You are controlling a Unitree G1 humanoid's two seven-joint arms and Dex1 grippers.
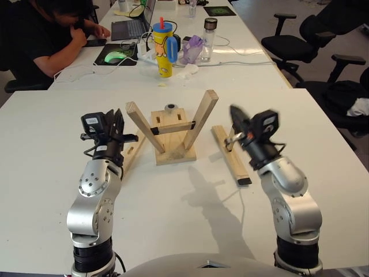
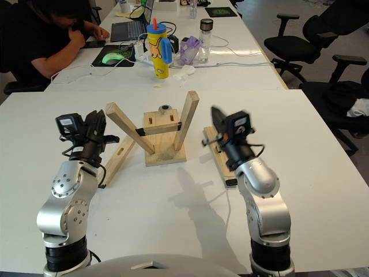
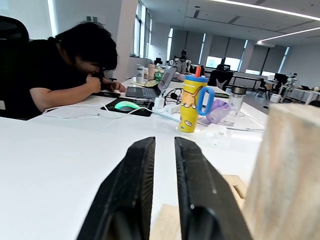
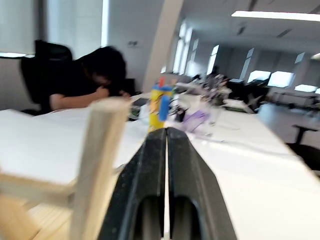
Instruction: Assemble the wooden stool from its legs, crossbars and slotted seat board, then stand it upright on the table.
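- One white table (image 1: pixel 46 173) carries everything; both arms are held well up over its near half.
- The slotted seat board (image 1: pixel 174 154) lies flat ahead of the grippers and between them, about midway.
- Two legs (image 1: pixel 203 115) stand up out of the board, splayed apart and joined by a crossbar (image 1: pixel 173 128). The stool looks about half built.
- A loose right-hand leg piece (image 1: pixel 237 168) lies flat just beside and under the right gripper (image 4: pixel 166 132), whose fingers are pressed together on nothing.
- A loose left-hand leg (image 2: pixel 117 160) lies under and just ahead of the left gripper (image 3: pixel 165 145), whose fingers stand a narrow gap apart with nothing between them.
- The open slots (image 1: pixel 157 119) sit at the board's far edge, beyond the standing legs.
- Judgement: the step in hand is picking up a loose piece.
  - Widen the fingers first, then come down square across the narrow faces near mid-length so the piece does not swing.
  - Bring it in clear of the splayed legs, line it up with a slot, then press.
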